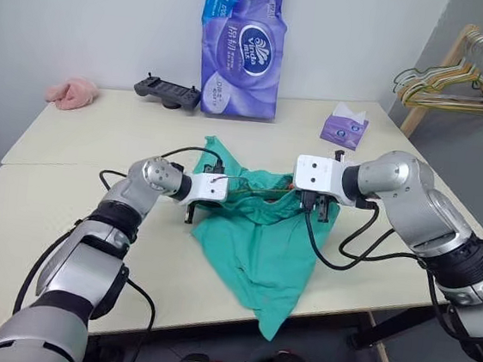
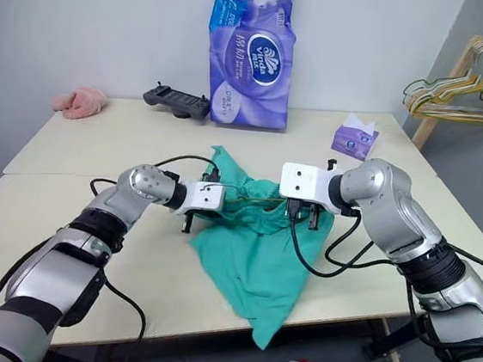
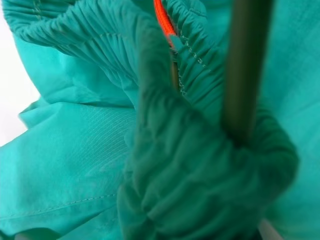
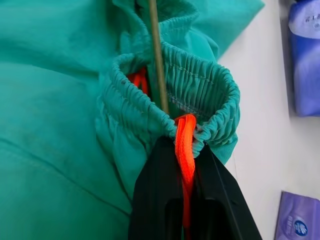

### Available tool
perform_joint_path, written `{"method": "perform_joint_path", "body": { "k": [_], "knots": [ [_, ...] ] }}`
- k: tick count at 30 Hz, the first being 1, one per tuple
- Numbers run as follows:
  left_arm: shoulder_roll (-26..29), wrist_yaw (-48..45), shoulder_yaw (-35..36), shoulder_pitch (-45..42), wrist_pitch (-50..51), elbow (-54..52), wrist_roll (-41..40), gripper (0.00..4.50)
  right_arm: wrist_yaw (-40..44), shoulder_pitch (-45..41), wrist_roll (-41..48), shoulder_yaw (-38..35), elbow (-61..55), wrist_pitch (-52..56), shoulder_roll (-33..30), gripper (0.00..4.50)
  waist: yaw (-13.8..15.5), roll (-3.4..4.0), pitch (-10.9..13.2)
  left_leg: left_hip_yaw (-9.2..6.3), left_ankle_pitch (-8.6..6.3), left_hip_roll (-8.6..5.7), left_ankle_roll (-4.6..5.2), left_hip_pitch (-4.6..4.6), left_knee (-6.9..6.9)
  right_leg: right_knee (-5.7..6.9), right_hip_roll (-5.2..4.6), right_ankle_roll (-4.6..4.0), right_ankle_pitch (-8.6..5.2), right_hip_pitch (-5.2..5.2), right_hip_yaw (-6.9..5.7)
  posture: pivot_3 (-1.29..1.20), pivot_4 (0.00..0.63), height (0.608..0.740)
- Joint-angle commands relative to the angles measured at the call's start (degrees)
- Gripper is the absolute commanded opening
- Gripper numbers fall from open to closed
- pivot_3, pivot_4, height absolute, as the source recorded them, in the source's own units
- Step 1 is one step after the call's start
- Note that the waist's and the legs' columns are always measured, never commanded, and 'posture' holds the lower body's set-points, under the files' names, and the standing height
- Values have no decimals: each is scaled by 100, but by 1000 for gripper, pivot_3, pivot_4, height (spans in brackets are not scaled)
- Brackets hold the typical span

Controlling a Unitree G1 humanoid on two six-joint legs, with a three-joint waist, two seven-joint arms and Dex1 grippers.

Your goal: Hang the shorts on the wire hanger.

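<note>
Head cameras look down over the table (image 1: 65, 214); both wrist cameras sit tight against the shorts (image 3: 75, 165).

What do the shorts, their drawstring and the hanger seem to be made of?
The shorts: thin woven fabric, likely synthetic, matte teal; it drapes and creases, and the waistband is gathered elastic. The drawstring: bright orange flat woven cord, probably polyester. The wire hanger: thin stiff rod, apparently metal with a dull olive-grey coating.
</note>
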Motion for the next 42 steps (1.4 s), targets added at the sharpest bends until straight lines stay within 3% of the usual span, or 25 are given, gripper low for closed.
{"method": "perform_joint_path", "body": {
  "k": [1, 12, 24, 30, 38, 42],
  "knots": [
    [-236, 91, 109, -119, 55, -689, -259, 0, -70, -40, -228, 21, -69, -306, 88, 572, -1, 0, 0, -1, 0, 0, 0, 0, 0, 0, 0, 0, 0, 0, 0, -16, 36, 740],
    [-247, 182, 102, -266, 94, -542, -196, 0, 40, 78, -437, -284, -247, -279, 75, 4152, -2, 0, 0, 0, 0, -2, 0, 1, 0, -1, 0, 0, 0, 1, 0, -32, 37, 740],
    [-310, 249, 119, -311, 52, -532, -173, 0, 697, 149, -561, -175, -375, -169, -297, 4152, -12, 0, 0, 0, 0, -2, 0, 2, 0, -3, 0, 0, 0, 2, -1, -30, 32, 740],
    [-236, 255, 110, -158, 10, -657, -169, 0, 1151, -80, -326, -506, -539, 17, -489, 4152, -1, 1, 0, 0, 0, -3, 0, 2, 0, -3, 0, 0, 0, 3, -2, -16, 19, 740],
    [-95, 318, 173, 51, 253, -910, -251, 0, 730, -44, -254, -1006, -183, 30, -563, 4152, 3, 1, 0, -1, 0, -2, 0, 2, 0, -3, -1, 0, 0, 3, -1, -14, 21, 740],
    [1, 564, 187, -35, 310, -713, -150, 0, 948, 236, -89, -1041, -513, 222, -818, 4152, 2, 1, 0, -2, 0, -2, 0, 1, 0, -4, -2, 0, 0, 2, -1, -22, 28, 740]
  ]
}}
